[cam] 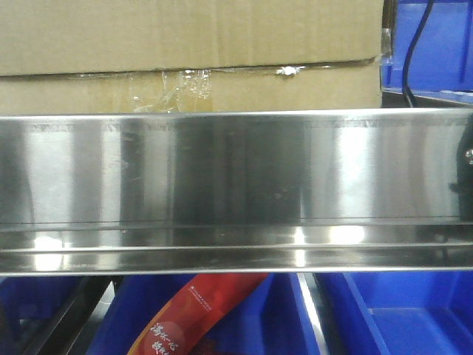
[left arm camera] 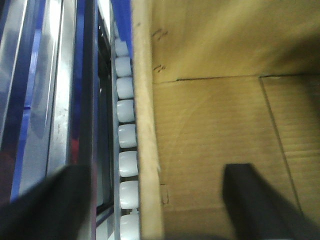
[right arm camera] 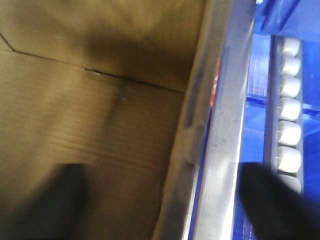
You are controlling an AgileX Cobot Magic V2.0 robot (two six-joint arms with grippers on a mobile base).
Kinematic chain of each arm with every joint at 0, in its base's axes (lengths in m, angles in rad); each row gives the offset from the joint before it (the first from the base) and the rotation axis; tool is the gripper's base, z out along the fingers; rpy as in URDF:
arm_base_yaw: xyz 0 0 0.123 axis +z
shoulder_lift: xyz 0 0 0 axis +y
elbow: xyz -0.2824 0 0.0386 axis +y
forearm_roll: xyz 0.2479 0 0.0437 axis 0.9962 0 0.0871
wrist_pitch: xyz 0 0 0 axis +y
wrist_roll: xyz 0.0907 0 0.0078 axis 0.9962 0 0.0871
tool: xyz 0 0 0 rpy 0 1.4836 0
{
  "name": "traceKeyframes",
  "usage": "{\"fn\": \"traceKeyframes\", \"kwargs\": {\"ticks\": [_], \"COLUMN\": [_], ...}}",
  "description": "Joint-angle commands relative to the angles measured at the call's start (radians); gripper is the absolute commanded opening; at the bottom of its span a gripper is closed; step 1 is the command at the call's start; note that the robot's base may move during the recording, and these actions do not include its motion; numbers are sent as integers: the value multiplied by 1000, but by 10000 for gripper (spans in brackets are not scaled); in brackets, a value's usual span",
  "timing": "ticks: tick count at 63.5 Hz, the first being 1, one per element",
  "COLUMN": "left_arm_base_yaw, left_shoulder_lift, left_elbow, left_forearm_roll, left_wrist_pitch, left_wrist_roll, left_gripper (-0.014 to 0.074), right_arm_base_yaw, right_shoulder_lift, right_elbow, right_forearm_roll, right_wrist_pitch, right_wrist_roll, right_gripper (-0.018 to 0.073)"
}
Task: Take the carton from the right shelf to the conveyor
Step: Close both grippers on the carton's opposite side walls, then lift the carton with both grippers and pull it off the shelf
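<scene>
The brown carton point(cam: 185, 37) sits on the right shelf behind its shiny steel front rail point(cam: 236, 170), with crinkled clear tape along its seam. In the left wrist view my left gripper point(left arm camera: 152, 202) is open and straddles the carton's point(left arm camera: 220, 125) left wall: one dark finger is outside it, the other over the inner cardboard. My right gripper point(right arm camera: 165, 200) is open too. It spans the carton's point(right arm camera: 90, 110) right wall and a steel rail point(right arm camera: 225, 140) beside it. Neither gripper's fingers touch the walls. The conveyor is out of view.
A blue bin point(cam: 436, 44) with a black cable stands right of the carton. More blue bins point(cam: 414, 318) and a red packet point(cam: 192, 310) lie below the rail. Rows of white rollers point(left arm camera: 127, 135) point(right arm camera: 289, 130) run along both sides of the carton.
</scene>
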Motion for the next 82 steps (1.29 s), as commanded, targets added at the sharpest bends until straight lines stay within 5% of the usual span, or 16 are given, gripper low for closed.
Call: {"fn": "traceKeyframes", "kwargs": {"ticks": [1, 6, 11, 64, 82], "left_arm_base_yaw": [5, 5, 5, 3, -89], "left_shoulder_lift": [1, 0, -2, -282, -423], "left_elbow": [-7, -7, -7, -4, 104], "left_forearm_roll": [4, 8, 28, -24, 3], "left_wrist_pitch": [-7, -7, -7, -7, -7], "left_wrist_roll": [0, 0, 0, 0, -37], "left_gripper": [146, -48, 11, -6, -17], "right_arm_base_yaw": [-3, -3, -3, 33, 125], "right_shoulder_lift": [-5, -5, -5, -273, -444], "right_elbow": [-11, -11, -11, 38, 223], "right_forearm_roll": [-11, -11, -11, 2, -11], "right_wrist_pitch": [-11, -11, -11, -11, -11], "right_wrist_roll": [2, 2, 2, -9, -9], "right_gripper": [64, -96, -58, -69, -69]}}
